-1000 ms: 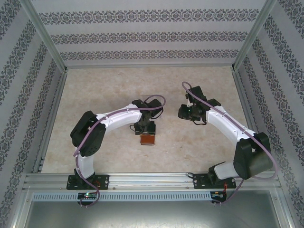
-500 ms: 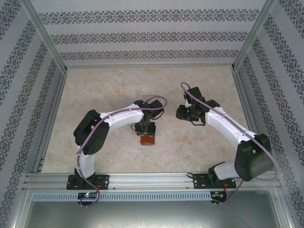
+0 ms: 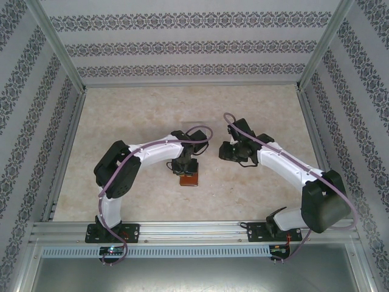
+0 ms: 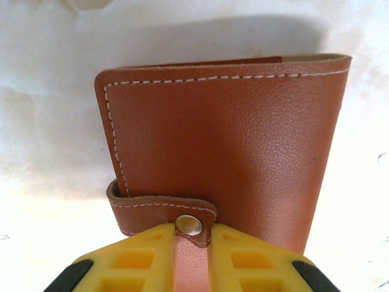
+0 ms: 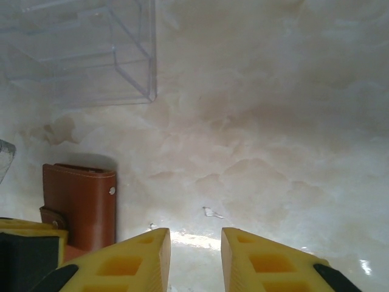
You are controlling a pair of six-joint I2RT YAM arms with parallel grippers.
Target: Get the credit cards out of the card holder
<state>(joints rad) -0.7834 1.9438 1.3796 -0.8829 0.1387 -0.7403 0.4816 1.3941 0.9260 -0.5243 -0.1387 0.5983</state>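
The left gripper [image 4: 192, 243] pinches the strap tab [image 4: 182, 210] of the card holder [image 4: 225, 152], which lies folded shut on the table [image 4: 48, 121]. The right gripper [image 5: 196, 246] hangs just right of the card holder, jaws partly apart and holding nothing. A clear tray [image 5: 91, 55] sits beyond the card holder.

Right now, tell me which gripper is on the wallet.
The left gripper: it pinches the card holder by its strap tab. The right gripper hangs open above the table, holding nothing.

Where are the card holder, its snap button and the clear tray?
card holder [image 4: 231, 152]: left wrist view, leather front face.
snap button [image 4: 189, 225]: left wrist view, metal stud centre.
clear tray [image 5: 134, 42]: right wrist view, side wall.
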